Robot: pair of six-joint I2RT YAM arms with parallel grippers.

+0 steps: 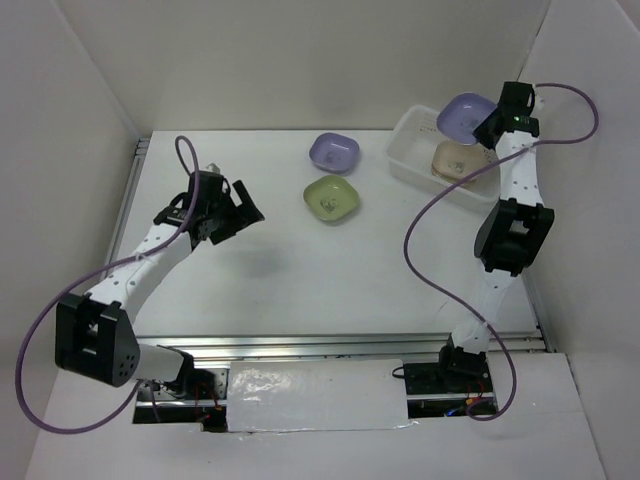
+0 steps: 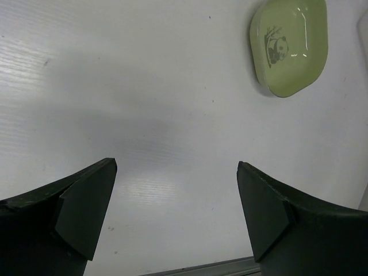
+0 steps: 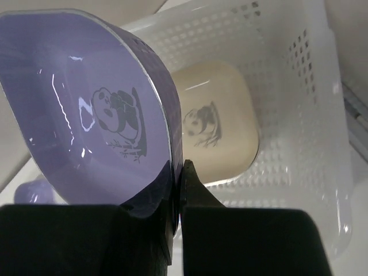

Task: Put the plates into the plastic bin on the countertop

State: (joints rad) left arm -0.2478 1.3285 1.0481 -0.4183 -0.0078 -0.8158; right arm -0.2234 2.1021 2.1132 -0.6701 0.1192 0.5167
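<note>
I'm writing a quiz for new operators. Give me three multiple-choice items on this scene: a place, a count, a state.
1. Where is the cream plate?
A. on the metal rail
B. in the plastic bin
C. leaning against the back wall

2. How many plates lie on the countertop outside the bin?
A. none
B. four
C. two

3. What is the right gripper doing?
A. pinching the rim of a purple plate
B. hanging open, empty
C. parked at its base

Answers: 1 B, the bin's walls surround it; 2 C, a second purple plate and a green plate; 3 A, its fingers clamp the rim above the bin.
</note>
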